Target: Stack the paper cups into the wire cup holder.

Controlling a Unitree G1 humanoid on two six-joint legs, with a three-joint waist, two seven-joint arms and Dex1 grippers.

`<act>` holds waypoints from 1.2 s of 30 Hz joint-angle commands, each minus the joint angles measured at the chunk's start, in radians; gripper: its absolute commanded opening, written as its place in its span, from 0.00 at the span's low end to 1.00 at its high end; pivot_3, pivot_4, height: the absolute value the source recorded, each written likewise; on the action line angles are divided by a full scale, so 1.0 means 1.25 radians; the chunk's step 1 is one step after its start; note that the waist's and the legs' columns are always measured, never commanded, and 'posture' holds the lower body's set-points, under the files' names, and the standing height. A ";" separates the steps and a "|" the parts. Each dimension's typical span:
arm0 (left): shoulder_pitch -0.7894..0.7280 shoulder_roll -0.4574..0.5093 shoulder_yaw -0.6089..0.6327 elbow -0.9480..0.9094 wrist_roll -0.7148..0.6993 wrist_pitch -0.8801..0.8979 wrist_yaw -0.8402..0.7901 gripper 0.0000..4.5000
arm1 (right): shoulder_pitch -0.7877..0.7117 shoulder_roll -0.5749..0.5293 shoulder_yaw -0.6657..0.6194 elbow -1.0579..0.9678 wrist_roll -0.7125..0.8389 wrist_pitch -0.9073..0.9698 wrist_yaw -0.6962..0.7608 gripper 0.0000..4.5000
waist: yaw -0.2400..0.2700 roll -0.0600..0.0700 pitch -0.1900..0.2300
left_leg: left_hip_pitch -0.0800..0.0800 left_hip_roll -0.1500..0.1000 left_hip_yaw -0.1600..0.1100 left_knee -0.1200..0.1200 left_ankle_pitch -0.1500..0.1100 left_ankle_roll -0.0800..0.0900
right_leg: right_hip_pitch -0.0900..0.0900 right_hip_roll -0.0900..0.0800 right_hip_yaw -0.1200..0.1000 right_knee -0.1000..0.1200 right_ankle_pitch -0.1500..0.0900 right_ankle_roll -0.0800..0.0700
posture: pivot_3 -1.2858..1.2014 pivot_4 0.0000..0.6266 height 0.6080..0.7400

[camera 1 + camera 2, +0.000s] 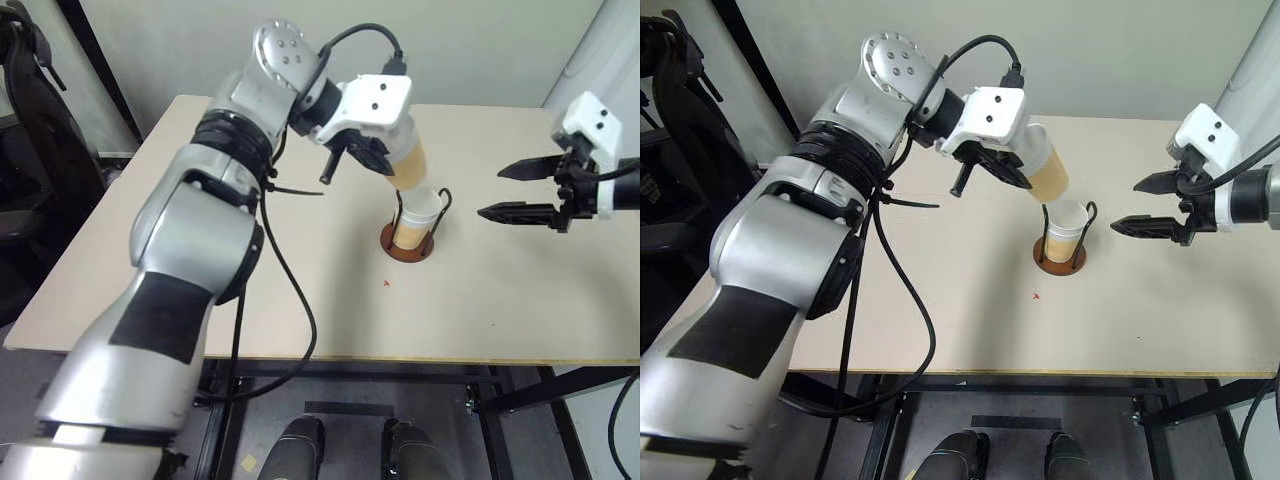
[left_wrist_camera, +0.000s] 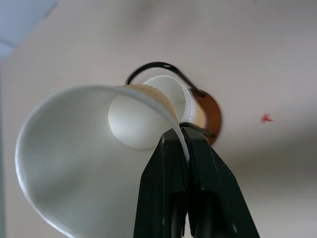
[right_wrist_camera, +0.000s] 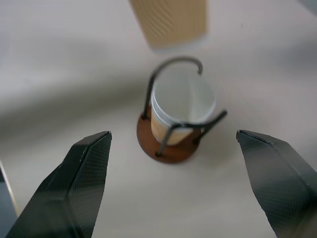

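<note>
Left wrist view: the left end effector (image 2: 184, 148) is pinched tight on the rim wall of a cup (image 2: 74, 158), one finger inside, one outside. Thin paper, so it's light, crushable and a bit slick; that rim pinch looks like the right hold, since the rolled edge is the stiffest part. In the left eye view the cup (image 1: 405, 160) hangs tilted at upper centre, base just above the holder (image 1: 412, 245) at mid-frame, where another cup (image 1: 420, 215) already sits between the wire loops. Right end effector (image 1: 505, 192), at the right edge, spread wide and empty, apart from the holder. Underneath, a pale bench (image 1: 500, 310), smooth and flat; plain wall behind, something dark at far left.
</note>
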 commanded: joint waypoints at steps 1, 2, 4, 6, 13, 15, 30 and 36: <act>-0.018 -0.016 0.030 0.004 0.018 -0.007 0.043 0.01 | -0.015 -0.018 -0.061 -0.082 0.042 0.047 -0.028 0.93 | 0.000 0.000 0.000 | 0.000 0.000 0.000 0.000 0.000 0.000 | 0.000 -0.001 0.001 0.000 0.000 0.000 | 0.52 0.24 1.00; -0.017 -0.019 0.032 0.006 0.023 -0.007 0.046 0.01 | -0.009 -0.020 -0.069 -0.096 0.050 0.058 -0.033 0.93 | 0.000 0.000 0.000 | 0.000 0.000 0.001 0.000 0.000 0.001 | 0.000 0.000 0.000 0.000 0.000 0.000 | 0.52 0.24 1.00; -0.014 -0.027 0.037 0.009 0.030 -0.004 0.052 0.01 | 0.002 -0.024 -0.082 -0.117 0.062 0.076 -0.045 0.93 | 0.000 0.000 0.000 | 0.000 0.000 0.002 0.001 -0.002 0.001 | -0.001 -0.001 0.001 0.000 0.000 0.001 | 0.52 0.24 1.00; -0.010 -0.036 0.043 0.013 0.036 0.001 0.058 0.01 | 0.012 -0.029 -0.096 -0.131 0.074 0.091 -0.055 0.93 | 0.001 0.000 0.000 | 0.000 0.000 0.003 0.002 -0.002 0.002 | -0.001 0.001 0.000 0.000 0.000 0.001 | 0.52 0.24 1.00; 0.012 -0.055 0.054 0.018 0.060 0.007 0.074 0.01 | 0.035 -0.039 -0.126 -0.163 0.110 0.123 -0.086 0.93 | 0.001 0.000 0.000 | -0.001 0.001 0.005 0.009 -0.006 0.003 | 0.000 0.000 0.002 0.001 -0.001 0.004 | 0.52 0.24 1.00; 0.022 -0.061 0.058 0.019 0.066 0.008 0.085 0.01 | 0.039 -0.041 -0.136 -0.175 0.123 0.137 -0.096 0.93 | 0.000 0.000 0.000 | -0.001 0.001 0.006 0.010 -0.007 0.004 | 0.000 0.001 0.001 0.002 0.000 0.005 | 0.52 0.24 1.00; 0.051 -0.094 0.062 0.027 0.111 0.015 0.182 0.01 | 0.066 -0.071 -0.160 -0.195 0.179 0.157 -0.130 0.93 | 0.002 0.000 0.000 | -0.001 0.000 0.009 0.013 -0.007 0.006 | 0.000 0.000 0.004 0.001 0.003 0.009 | 0.52 0.24 1.00; 0.068 -0.097 0.061 0.027 0.119 0.019 0.167 0.01 | 0.069 -0.075 -0.155 -0.196 0.188 0.156 -0.141 0.93 | 0.002 0.000 0.000 | 0.000 0.000 0.010 0.013 -0.007 0.006 | 0.000 -0.001 0.004 0.001 0.004 0.010 | 0.52 0.24 1.00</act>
